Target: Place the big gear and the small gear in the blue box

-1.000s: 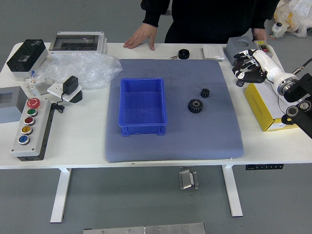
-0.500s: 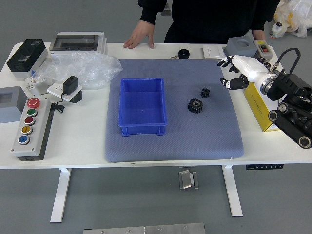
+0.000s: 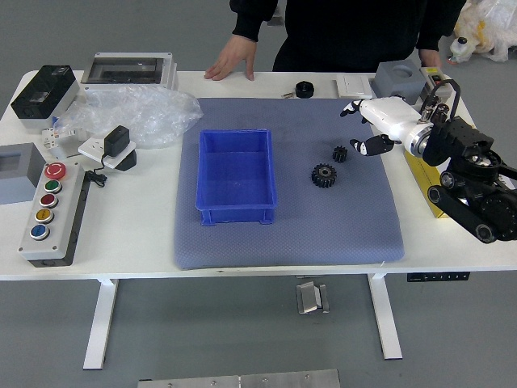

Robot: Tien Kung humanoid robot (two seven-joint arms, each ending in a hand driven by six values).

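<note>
Two gears are laid out right of centre, and now the small gear is best straddled from above (clear of the big gear!) by the right hand, spread and empty.

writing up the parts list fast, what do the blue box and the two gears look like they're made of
The blue box looks like smooth moulded plastic: its blue is even right through the walls. The big gear and small gear look black and mostly dull, probably plastic, though dark-coated metal could look the same from here.
</note>
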